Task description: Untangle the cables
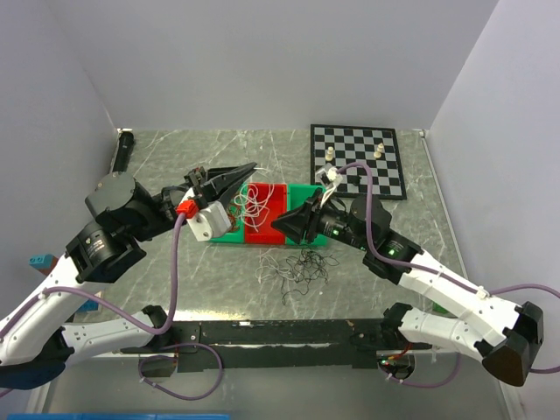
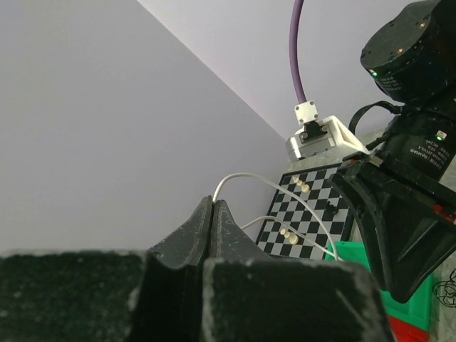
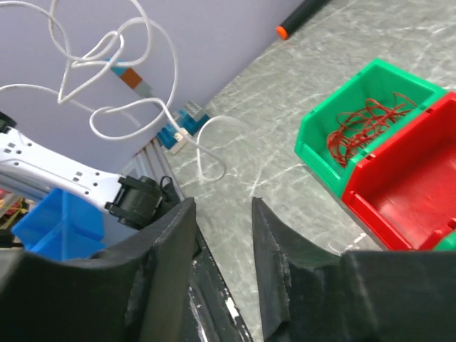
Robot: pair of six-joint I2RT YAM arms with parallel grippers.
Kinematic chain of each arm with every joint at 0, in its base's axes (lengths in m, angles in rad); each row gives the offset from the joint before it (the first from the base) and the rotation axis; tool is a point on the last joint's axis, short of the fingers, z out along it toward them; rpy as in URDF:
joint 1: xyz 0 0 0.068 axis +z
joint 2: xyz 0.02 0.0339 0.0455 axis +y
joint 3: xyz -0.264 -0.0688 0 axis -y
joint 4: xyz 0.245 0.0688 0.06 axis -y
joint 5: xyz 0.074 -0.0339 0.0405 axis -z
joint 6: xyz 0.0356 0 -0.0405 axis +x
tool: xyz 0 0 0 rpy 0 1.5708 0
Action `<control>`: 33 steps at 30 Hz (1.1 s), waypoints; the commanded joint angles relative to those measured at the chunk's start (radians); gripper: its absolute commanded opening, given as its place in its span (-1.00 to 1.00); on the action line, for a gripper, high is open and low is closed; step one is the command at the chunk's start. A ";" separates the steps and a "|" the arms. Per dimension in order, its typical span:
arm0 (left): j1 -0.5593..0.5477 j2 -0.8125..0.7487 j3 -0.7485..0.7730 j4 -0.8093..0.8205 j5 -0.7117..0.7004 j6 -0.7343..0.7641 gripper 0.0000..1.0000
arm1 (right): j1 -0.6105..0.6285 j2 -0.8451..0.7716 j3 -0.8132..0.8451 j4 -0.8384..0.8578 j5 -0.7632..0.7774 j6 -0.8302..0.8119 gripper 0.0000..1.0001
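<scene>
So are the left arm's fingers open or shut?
Shut. In the left wrist view the fingers meet with no gap, pinching a white cable at their tips.

White cable [image 1: 249, 203] aloft, red wires [image 3: 360, 128] binned, black tangle [image 1: 302, 267] on tabletop

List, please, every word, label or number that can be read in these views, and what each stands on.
No text can be read in any view.
On the right arm's black housing: a small white label, too blurred to read.
On the chessboard: no lettering visible.
</scene>
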 commanded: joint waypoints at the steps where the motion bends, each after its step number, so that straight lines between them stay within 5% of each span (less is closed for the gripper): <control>1: -0.007 -0.016 -0.007 0.062 0.007 -0.012 -0.98 | 0.008 0.014 -0.022 0.137 -0.043 0.060 -0.18; 10: -0.009 -0.021 -0.015 0.073 -0.004 -0.011 -0.98 | 0.015 0.002 -0.036 0.136 -0.018 0.062 -0.02; 13: -0.009 -0.022 -0.015 0.079 -0.007 -0.015 -0.98 | 0.017 0.010 -0.031 0.121 -0.003 0.068 -0.25; 18: -0.010 -0.030 -0.015 0.089 -0.024 0.000 -0.99 | 0.020 0.010 -0.034 0.058 0.041 0.071 -1.00; 29: -0.012 -0.038 -0.142 0.672 -0.320 0.147 -0.98 | 0.021 -0.009 -0.161 -0.129 0.196 0.083 -1.00; 33: -0.012 -0.013 -0.101 0.650 -0.371 0.123 -0.99 | 0.021 -0.007 -0.191 -0.137 0.203 0.094 -1.00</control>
